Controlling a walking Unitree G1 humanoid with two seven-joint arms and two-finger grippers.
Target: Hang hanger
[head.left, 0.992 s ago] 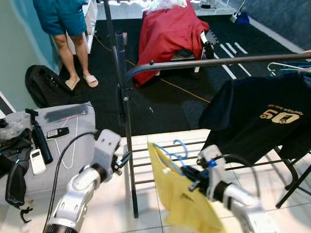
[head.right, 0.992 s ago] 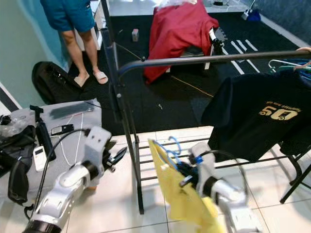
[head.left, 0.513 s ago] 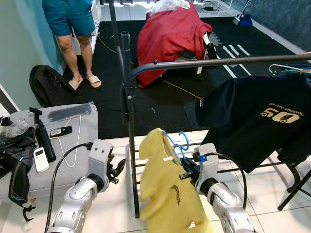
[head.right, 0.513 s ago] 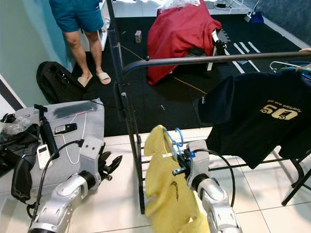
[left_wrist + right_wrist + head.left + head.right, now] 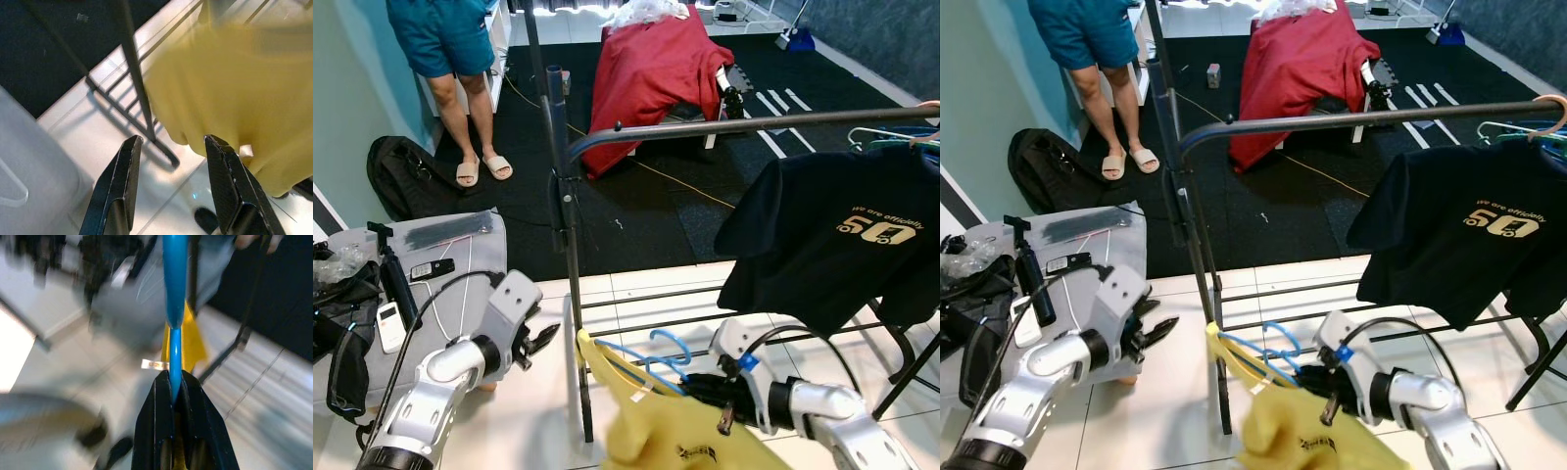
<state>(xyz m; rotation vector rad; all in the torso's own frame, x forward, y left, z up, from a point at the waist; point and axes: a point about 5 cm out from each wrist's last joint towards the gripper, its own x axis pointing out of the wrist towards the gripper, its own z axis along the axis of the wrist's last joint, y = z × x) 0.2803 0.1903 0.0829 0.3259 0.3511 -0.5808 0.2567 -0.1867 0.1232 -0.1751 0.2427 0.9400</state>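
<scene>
Right wrist view shows my right gripper [image 5: 173, 396] pinching the blue hanger [image 5: 174, 293] with the yellow shirt [image 5: 690, 436], low near the rack [image 5: 570, 294], while my left gripper [image 5: 171, 147] is wide.

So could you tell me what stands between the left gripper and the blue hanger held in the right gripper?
In the left eye view, the rack's dark upright post stands between the open left gripper and the blue hanger, which the right gripper holds with the yellow shirt.
</scene>
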